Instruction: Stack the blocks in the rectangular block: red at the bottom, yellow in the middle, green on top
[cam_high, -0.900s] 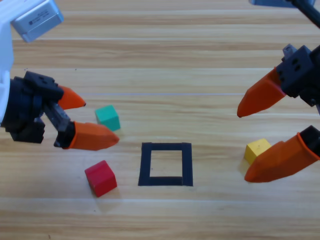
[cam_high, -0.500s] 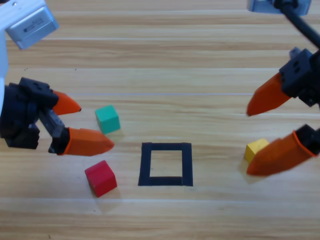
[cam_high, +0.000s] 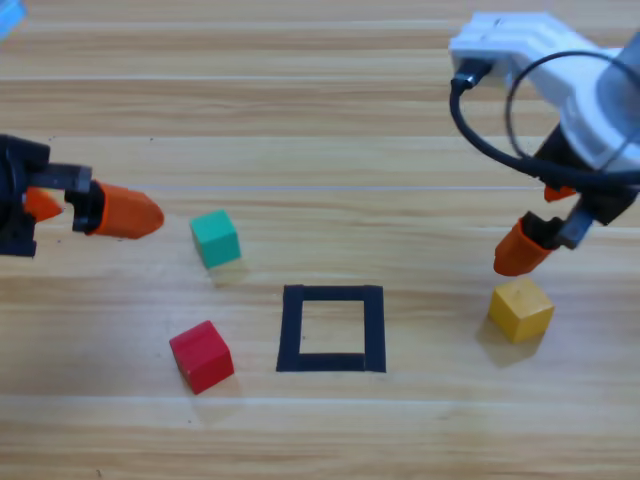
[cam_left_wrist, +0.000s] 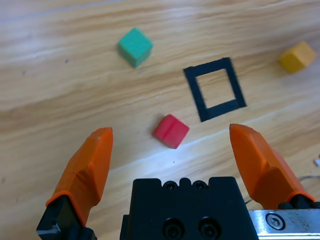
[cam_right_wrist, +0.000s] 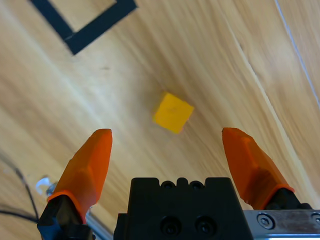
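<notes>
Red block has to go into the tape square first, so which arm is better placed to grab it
Left, probably. The red cube lies left of the tape square, on the side of the open left gripper. The open right gripper hangs by the yellow cube.

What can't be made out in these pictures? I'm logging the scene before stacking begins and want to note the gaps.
- Left gripper, high view: the picture's left edge cuts off most of it.
- Right gripper, high view: its own arm and cable cover part of it, so how high it is above the yellow cube is unclear.
- Green cube, red cube: undersides unseen in every view.
- Tape square, right wrist view: cut off by the top edge.
</notes>
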